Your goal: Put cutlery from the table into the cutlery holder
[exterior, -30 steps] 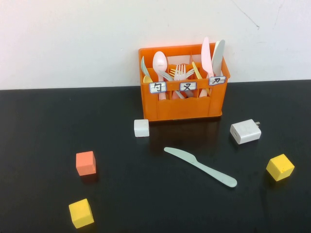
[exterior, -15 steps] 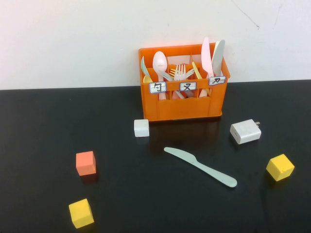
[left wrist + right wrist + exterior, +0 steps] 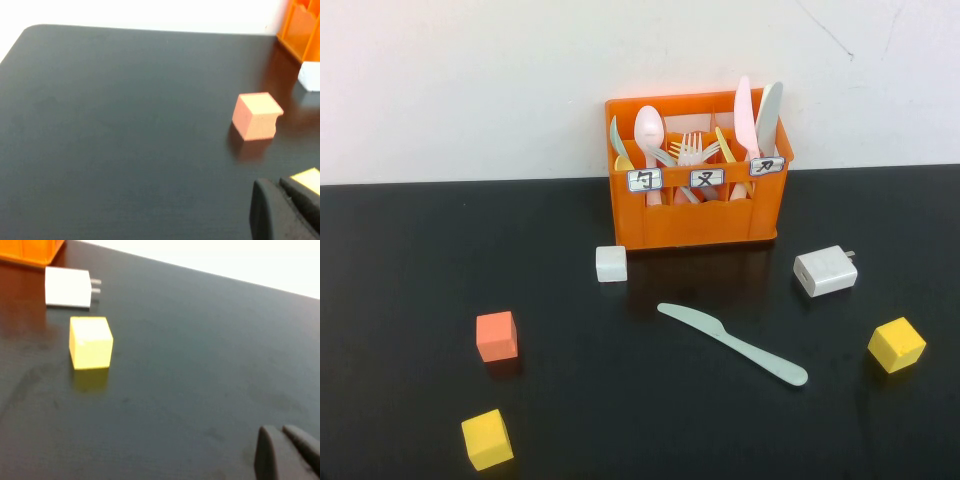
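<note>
The pale grey-green knife (image 3: 730,343) lies flat on the black table (image 3: 410,260), slanting from centre to front right, in front of the orange cutlery holder (image 3: 695,190). The holder stands at the back centre, filled with spoons, forks and knives, among them a pink knife (image 3: 746,115). Neither arm shows in the high view. My left gripper (image 3: 272,184) appears shut and empty, well above the table near a yellow cube (image 3: 307,179). My right gripper (image 3: 277,430) appears shut and empty over bare table. The knife is out of both wrist views.
A white cube (image 3: 611,263) sits by the holder's front left corner and a white charger (image 3: 825,270) to its front right. A yellow cube (image 3: 896,344) is right of the knife. An orange cube (image 3: 496,336) and another yellow cube (image 3: 486,438) are front left.
</note>
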Tool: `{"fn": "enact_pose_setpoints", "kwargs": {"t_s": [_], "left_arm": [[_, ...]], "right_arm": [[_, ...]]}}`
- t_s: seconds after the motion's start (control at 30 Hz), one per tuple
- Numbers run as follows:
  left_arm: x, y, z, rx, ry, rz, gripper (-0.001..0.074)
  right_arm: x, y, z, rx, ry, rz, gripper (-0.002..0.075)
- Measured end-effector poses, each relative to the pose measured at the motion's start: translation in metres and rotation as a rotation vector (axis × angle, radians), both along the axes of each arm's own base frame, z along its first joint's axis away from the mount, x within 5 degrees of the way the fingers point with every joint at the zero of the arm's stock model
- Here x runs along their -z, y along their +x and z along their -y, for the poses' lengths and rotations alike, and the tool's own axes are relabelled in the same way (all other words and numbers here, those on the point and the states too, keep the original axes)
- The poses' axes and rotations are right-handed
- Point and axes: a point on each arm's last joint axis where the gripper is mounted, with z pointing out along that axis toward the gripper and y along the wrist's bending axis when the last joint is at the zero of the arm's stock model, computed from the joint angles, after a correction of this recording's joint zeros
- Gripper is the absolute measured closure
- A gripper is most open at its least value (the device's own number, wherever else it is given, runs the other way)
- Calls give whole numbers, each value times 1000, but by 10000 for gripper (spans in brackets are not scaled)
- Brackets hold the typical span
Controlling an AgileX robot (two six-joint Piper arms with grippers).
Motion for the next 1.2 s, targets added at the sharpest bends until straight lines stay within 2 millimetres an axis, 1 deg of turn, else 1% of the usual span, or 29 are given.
{"fn": "enact_pose_setpoints", "kwargs": {"t_s": [0.1,0.2,0.43,0.57,0.67,0.87,1.03,1.2], "left_arm": [[-3,1,0,-1,-3,44,736],[-12,2,0,-4,-9,135,736],[-40,1,-1,-13,-31,442,736],[-55,-4,-2,-19,-46,622,736],[-63,-8,-3,-22,-52,719,736],[-68,-11,-3,-23,-61,784,736],[-70,-12,-3,-17,-118,803,736],[-70,-12,-4,-6,-213,792,736]], "right_arm": [[-2,1,0,-2,-3,37,728],[-8,3,0,-6,-4,104,728],[-29,5,-2,-20,-23,342,728],[-39,4,-2,-26,-26,448,728],[-44,3,-2,-29,-27,509,728],[-48,2,-3,-31,-28,556,728],[-51,1,-3,-32,-21,587,728],[-58,-1,-3,-38,132,664,728]]}}
